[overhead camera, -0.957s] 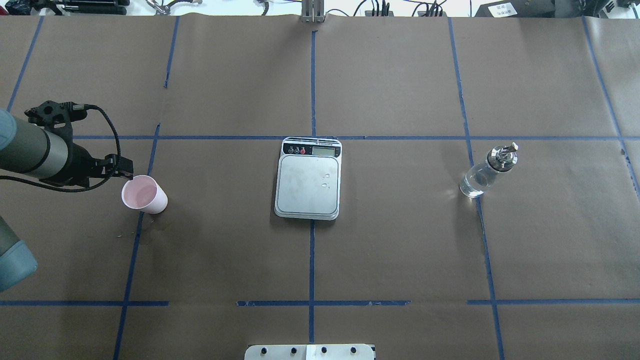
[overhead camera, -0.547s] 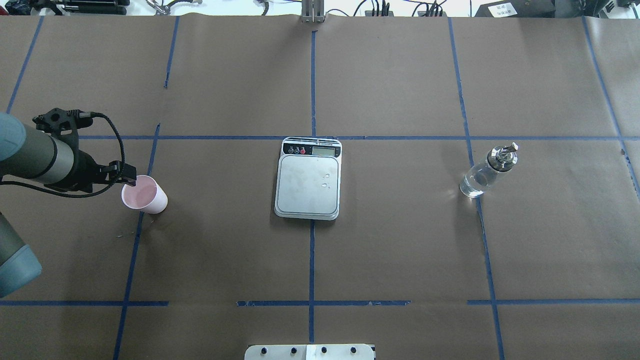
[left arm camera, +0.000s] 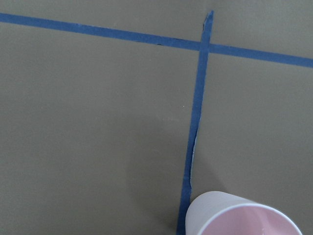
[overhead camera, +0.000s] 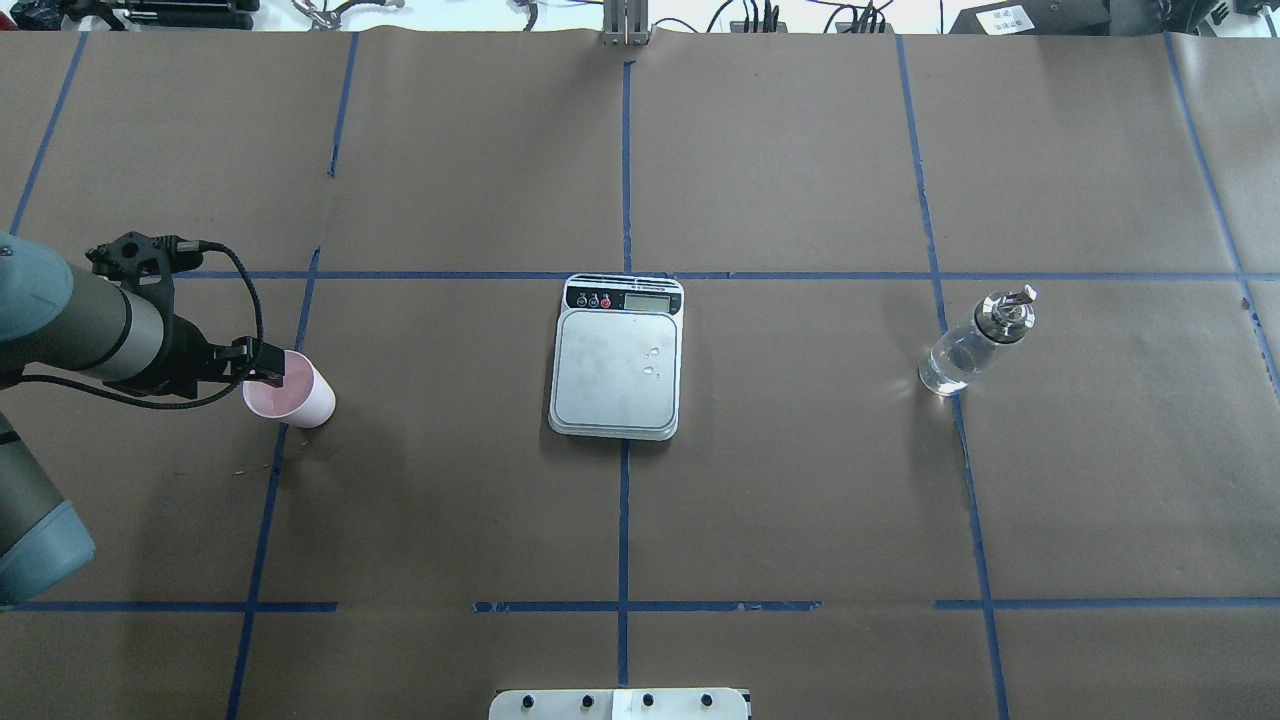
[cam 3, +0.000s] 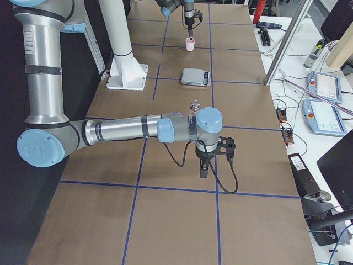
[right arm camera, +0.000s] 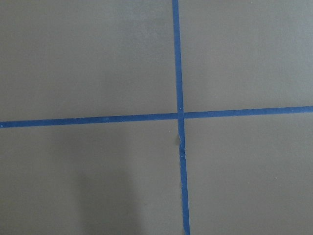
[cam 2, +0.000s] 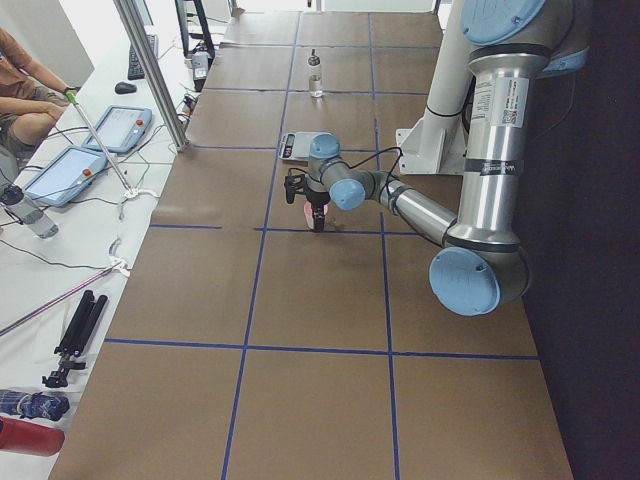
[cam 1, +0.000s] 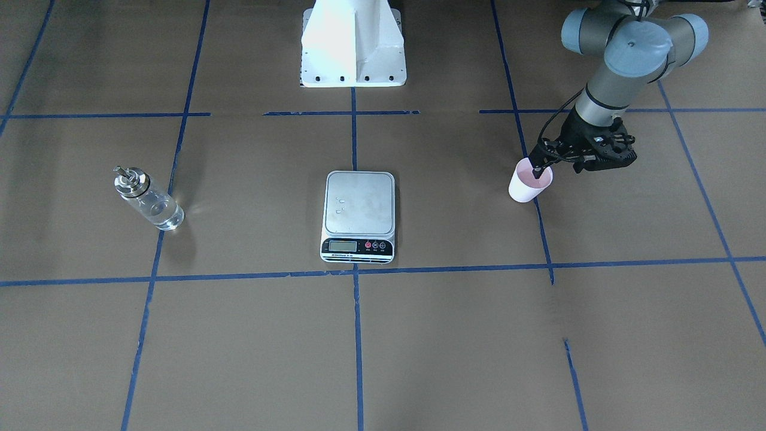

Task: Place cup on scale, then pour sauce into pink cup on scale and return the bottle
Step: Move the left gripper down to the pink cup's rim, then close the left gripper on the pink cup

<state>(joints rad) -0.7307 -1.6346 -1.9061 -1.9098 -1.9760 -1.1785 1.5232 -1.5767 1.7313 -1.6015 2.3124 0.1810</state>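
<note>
The flat silver steel kitchen scale (overhead camera: pixel 615 372) sits mid-table, well right of the small pale pink tapered cup (overhead camera: pixel 298 397). My left pincer (overhead camera: pixel 267 376) is at the cup's left rim. I can't tell whether it is clamped. I'd pinch the wall firmly, then lift straight up.

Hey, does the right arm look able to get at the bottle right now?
Probably yes. The bottle stands alone on the table, and in the right side view the right gripper hangs close by it with nothing between them.
</note>
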